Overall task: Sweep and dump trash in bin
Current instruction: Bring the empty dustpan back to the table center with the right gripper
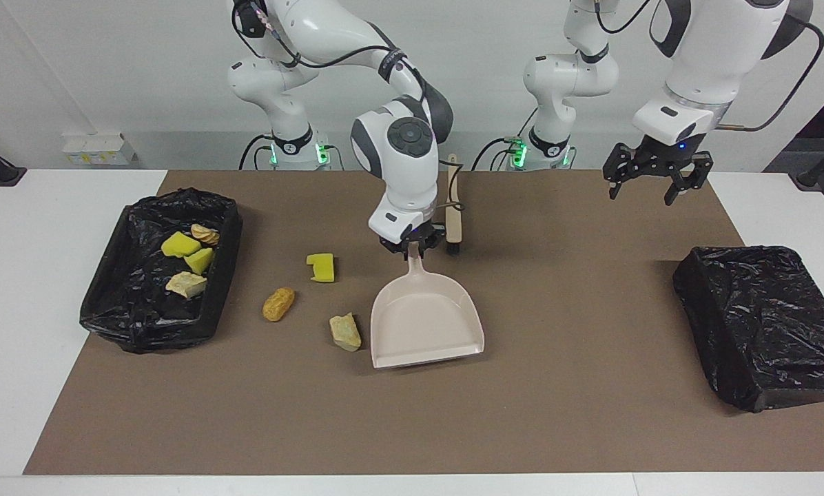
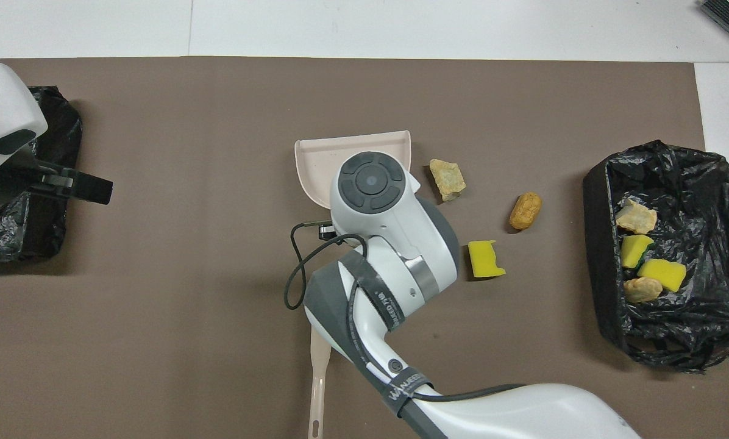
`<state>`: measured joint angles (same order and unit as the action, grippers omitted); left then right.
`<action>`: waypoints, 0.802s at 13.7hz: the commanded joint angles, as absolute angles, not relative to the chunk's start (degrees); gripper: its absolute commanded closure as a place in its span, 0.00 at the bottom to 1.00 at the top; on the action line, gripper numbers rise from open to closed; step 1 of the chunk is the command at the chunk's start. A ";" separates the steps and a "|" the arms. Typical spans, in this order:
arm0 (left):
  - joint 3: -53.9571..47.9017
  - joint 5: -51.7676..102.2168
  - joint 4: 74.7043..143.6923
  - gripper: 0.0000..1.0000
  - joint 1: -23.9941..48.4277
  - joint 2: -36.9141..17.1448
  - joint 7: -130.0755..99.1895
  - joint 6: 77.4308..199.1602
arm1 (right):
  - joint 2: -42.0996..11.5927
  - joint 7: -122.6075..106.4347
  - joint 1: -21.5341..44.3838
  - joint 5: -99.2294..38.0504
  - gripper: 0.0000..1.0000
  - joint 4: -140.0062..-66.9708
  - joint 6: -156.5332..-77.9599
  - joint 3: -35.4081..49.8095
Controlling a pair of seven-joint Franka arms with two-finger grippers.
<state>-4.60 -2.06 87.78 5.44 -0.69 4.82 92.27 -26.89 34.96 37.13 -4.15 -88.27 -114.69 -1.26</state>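
Facing view: right gripper (image 1: 412,246) clamps dustpan (image 1: 426,322) — trash (image 1: 345,331) yellow, tan, lumpy.

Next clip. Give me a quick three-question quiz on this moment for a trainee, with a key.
1. How many trash scraps lie on the mat, outside the open bin?
2. True or false: the right claw is shut on the handle of the dustpan.
3. Which scrap lies closest to the dustpan? A. yellow sponge chunk B. tan lump C. orange-brown lump
Key: 1. three; 2. true; 3. B.
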 commanded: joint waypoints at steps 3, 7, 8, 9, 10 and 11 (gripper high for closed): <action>-5.19 -2.81 85.52 0.00 4.75 -0.88 4.75 89.91 | -30.14 39.11 38.32 -8.00 1.00 -85.17 -119.53 -1.23; -5.19 -2.90 85.52 0.00 4.75 -0.35 4.83 89.91 | -32.69 38.50 38.58 -8.09 1.00 -84.21 -120.85 -0.79; -5.19 -2.90 85.52 0.00 4.75 -0.35 4.83 89.91 | -32.61 38.50 38.50 -7.74 1.00 -84.11 -119.98 -0.79; -5.19 -2.90 85.52 0.00 4.75 -0.35 4.83 89.91 | -32.43 38.50 38.58 -7.73 1.00 -84.20 -119.97 -0.79; -5.19 -2.90 85.52 0.00 4.75 -0.35 4.75 89.91 | -32.34 38.24 38.58 -7.82 1.00 -84.20 -119.97 -0.79; -5.19 -2.90 85.52 0.00 4.66 -0.35 4.75 89.83 | -32.26 37.71 38.58 -7.91 1.00 -84.29 -119.97 -0.79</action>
